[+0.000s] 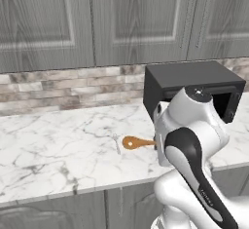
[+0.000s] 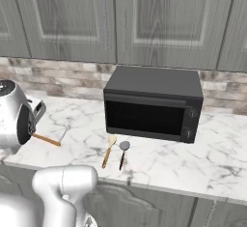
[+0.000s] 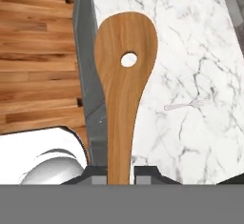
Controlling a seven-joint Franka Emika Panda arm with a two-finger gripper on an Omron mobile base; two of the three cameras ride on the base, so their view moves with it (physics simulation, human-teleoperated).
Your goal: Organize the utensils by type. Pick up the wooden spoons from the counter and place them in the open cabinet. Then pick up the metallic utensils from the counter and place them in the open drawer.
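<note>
Gripper is pinching the handle of one wooden spoon, the one with a hole in its head, lifted clear of the bench. In the left base view that spoon hangs over the marble near the front edge.

Remaining on the bench: second wooden spoon, paler head, in front of the oven; metal spoon just beside it; small fork further left, also seen below the hand.

My read: first of four items is in hand, none stowed yet. Can't see the open cabinet or the drawer here; upper doors in view look shut. Left to do: stow this spoon, fetch the second, then fork and metal spoon to the drawer.
</note>
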